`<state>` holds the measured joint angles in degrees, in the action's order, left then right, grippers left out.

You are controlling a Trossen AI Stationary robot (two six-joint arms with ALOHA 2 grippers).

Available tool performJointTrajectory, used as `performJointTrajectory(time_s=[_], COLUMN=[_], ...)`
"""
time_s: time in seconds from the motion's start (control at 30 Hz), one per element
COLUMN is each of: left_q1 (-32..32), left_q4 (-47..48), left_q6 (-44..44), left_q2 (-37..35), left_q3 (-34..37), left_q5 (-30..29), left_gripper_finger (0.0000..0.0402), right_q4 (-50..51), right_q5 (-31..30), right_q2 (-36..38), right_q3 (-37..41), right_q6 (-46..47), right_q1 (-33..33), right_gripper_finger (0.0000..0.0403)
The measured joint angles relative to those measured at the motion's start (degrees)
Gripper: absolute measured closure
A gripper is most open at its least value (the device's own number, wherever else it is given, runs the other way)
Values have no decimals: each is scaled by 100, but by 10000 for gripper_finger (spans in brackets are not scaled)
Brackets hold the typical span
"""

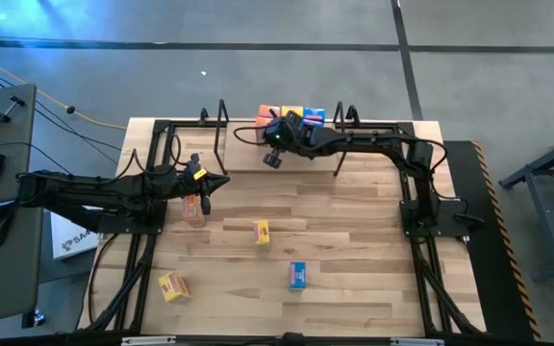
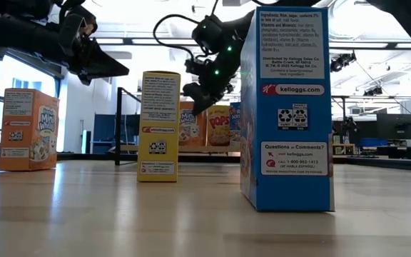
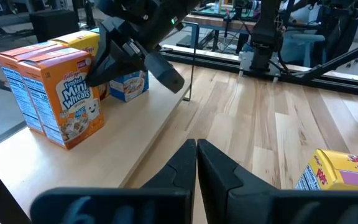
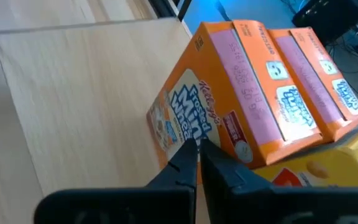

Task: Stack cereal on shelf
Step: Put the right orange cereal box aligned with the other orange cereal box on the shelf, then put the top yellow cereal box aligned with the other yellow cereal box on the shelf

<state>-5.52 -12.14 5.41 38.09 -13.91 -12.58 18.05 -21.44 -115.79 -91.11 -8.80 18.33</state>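
Note:
The shelf (image 1: 306,161) stands at the table's far edge. On its board (image 3: 123,137) stand two orange cereal boxes (image 3: 55,93), a yellow one and two blue ones (image 3: 129,84), in two rows (image 1: 291,114). My right gripper (image 1: 273,154) is shut and hangs over the board just in front of the orange boxes (image 4: 260,93). My left gripper (image 1: 217,181) is shut and empty, in the air over the table's left part. It is near a loose orange box (image 1: 193,207).
Loose boxes stand on the table: a yellow one (image 1: 262,231) in the middle, a blue one (image 1: 297,276) nearer the front and a yellow one (image 1: 173,285) at the front left. Black wire frames (image 1: 221,120) rise at the shelf's ends.

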Motion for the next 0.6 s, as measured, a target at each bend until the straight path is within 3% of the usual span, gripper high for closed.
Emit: performJointTrajectory(time_s=[0.2,0.4,0.5,0.6], left_q1=[-4,-4,-2,-2], left_q4=[-17,-17,2,52], left_q6=[-4,-4,-6,-9], left_q2=[2,2,2,1], left_q3=[0,0,0,0], left_q5=[0,0,0,0], left_gripper_finger=[394,394,394,394], right_q4=[1831,3230,3460,3486], right_q5=[103,1607,2025,2337], right_q2=[2,15,16,11], right_q3=[-989,-1580,-1602,-1602], right_q6=[775,2910,3568,4286], right_q1=[-392,-1081,-1573,-2006], right_gripper_finger=[403,398,372,317])
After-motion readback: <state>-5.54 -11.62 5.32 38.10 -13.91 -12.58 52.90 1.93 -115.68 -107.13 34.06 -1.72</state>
